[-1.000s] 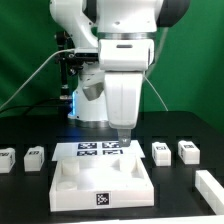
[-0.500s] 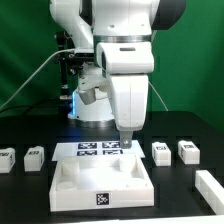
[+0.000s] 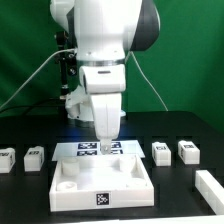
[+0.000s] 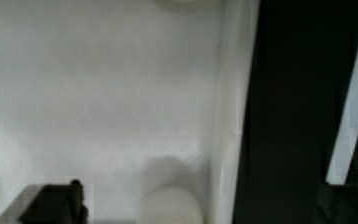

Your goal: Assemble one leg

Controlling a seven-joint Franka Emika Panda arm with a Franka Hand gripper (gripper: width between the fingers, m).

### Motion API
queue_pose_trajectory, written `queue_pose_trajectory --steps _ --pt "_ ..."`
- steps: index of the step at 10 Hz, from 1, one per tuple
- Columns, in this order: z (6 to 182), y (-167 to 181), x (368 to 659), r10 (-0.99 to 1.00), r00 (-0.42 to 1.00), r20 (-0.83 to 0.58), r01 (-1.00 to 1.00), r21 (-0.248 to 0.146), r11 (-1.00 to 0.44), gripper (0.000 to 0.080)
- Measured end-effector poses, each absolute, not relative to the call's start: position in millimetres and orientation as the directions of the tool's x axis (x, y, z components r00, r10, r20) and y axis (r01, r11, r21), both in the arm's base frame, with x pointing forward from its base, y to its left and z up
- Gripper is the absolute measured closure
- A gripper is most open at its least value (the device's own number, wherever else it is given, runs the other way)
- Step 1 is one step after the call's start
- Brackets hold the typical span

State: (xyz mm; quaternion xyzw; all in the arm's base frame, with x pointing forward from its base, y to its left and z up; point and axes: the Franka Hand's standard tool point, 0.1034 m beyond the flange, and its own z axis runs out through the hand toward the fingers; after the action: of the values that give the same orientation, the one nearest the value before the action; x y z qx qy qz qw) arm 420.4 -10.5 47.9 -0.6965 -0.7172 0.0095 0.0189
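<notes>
Black tabletop point(image 3: 30, 195), flat green backdrop point(image 3: 190, 50) behind it, and a grey cable point(image 3: 40, 70) trailing down at upper left. The bulky white robot arm point(image 3: 105, 60) fills the middle of the exterior view. Its two-finger gripper point(image 3: 108, 147) hangs low over the back edge of the large flat white square plate point(image 3: 130, 185), right by the thin white marker board point(image 3: 88, 151). Fingers spread or together? Spread. The small white plastic leg blocks point(image 3: 35, 158) all sit on the table, none held: two at mid-left, two more at mid-right point(image 3: 161, 153). The wrist view is mostly blurred plate surface point(image 4: 105, 100).
</notes>
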Motion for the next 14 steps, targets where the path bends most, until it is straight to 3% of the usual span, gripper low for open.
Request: queue_pose_trajectory --steps 3,6,9,10,11,14 --pt "12.6 -15 409 0.999 -0.003 0.033 0.998 -0.059 0.005 0.0150" --pt "7.2 -15 407 0.999 0.003 0.035 0.998 -0.063 -0.001 0.0150" --pt "6.9 -15 407 0.999 0.004 0.035 0.998 -0.064 -0.002 0.0552" --pt "6.9 -15 407 0.999 0.004 0.035 0.998 -0.064 -0.002 0.0552" --pt "7.1 -15 407 0.999 0.005 0.035 0.998 -0.063 -0.002 0.0734" --pt "8.3 -15 410 0.999 0.005 0.035 0.999 -0.050 -0.003 0.0739"
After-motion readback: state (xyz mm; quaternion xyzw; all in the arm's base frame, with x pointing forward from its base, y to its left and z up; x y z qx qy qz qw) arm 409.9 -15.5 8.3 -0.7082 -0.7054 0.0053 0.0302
